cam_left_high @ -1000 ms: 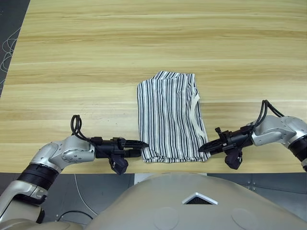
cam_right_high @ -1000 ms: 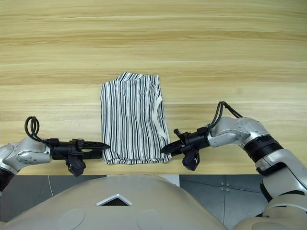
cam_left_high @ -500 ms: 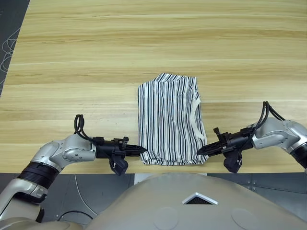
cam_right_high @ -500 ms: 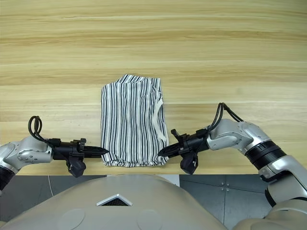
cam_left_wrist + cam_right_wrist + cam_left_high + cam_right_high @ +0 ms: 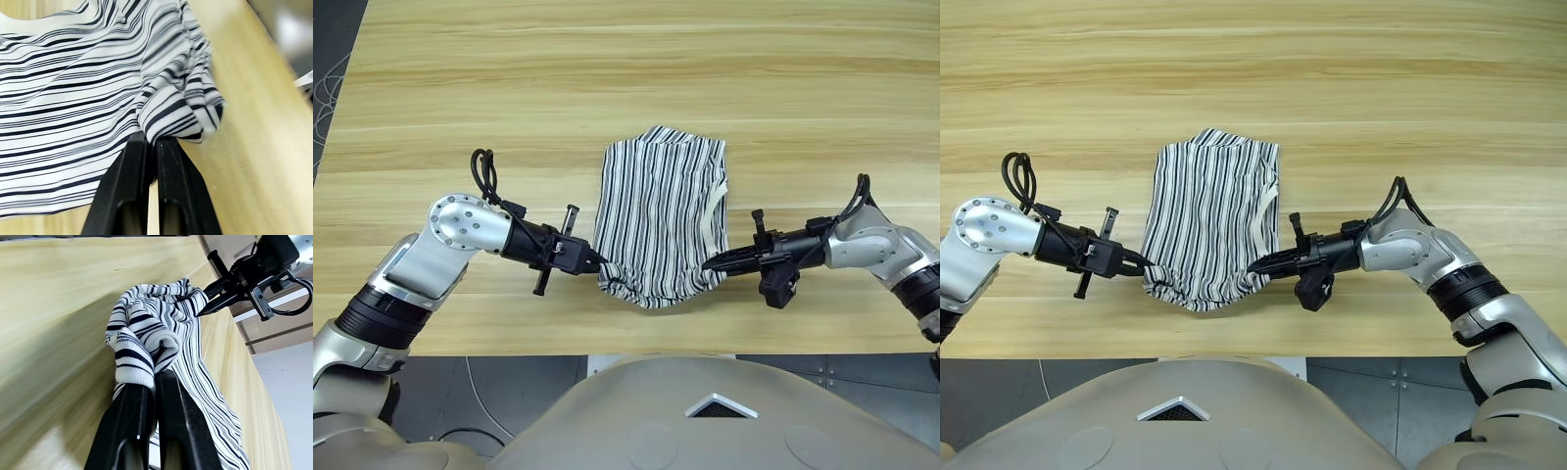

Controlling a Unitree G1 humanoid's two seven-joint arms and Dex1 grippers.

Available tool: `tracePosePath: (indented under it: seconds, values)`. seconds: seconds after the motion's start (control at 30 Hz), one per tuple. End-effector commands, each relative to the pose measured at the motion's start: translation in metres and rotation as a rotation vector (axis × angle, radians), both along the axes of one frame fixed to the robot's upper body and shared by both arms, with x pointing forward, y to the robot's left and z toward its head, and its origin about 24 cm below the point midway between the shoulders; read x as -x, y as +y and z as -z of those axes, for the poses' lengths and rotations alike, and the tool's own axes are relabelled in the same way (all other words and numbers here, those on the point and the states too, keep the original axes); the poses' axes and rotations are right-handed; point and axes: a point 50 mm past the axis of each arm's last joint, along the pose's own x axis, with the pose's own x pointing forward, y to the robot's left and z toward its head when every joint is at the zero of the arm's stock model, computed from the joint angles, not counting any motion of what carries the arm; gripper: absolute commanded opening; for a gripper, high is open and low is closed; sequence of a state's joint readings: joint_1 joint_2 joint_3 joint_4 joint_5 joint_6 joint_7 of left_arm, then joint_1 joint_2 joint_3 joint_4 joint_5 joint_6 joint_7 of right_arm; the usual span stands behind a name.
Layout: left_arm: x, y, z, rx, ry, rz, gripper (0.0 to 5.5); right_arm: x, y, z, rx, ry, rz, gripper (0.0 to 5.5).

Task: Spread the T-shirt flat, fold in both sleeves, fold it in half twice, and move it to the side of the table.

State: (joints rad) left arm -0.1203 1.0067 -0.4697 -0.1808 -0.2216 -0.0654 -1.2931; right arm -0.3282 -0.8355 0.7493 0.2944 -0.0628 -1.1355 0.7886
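The black-and-white striped T-shirt (image 5: 661,211) lies folded into a compact rectangle on the wooden table (image 5: 607,69), its near end lifted and sagging between the two grippers. My left gripper (image 5: 599,266) is shut on the near left corner of the T-shirt (image 5: 176,115). My right gripper (image 5: 707,264) is shut on the near right corner, where the T-shirt (image 5: 146,345) bunches over its fingertips. The left gripper (image 5: 208,303) also appears across the cloth in the right wrist view.
The table's near edge (image 5: 607,352) runs just below the grippers. Bare wood stretches to the far side and to both sides of the shirt. A dark floor with cables (image 5: 328,78) lies beyond the table's left edge.
Both grippers closed on the shirt's near corners and lifted them away from the table's near edge toward the far side. The near hem now hangs bunched between them.
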Motion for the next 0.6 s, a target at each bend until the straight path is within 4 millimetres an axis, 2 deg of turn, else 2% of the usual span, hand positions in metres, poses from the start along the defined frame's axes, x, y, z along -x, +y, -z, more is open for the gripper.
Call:
tracePosePath:
  seconds: [0.03, 0.2, 0.37, 0.6]
  values:
    - [-0.008, -0.001, -0.009, 0.019, -0.001, 0.003, 0.12, -0.003, 0.002, -0.008, -0.011, 0.042, 0.007, 0.1]
    - [-0.008, -0.001, -0.015, 0.028, 0.032, -0.003, 0.12, 0.004, -0.003, -0.014, 0.025, 0.15, 0.013, 0.1]
    - [0.0, -0.001, -0.025, 0.025, 0.082, 0.021, 0.12, 0.02, -0.007, -0.017, 0.077, 0.346, 0.024, 0.1]
    - [0.008, -0.001, -0.036, 0.034, 0.083, 0.062, 0.12, 0.024, -0.011, -0.018, 0.121, 0.435, 0.056, 0.1]
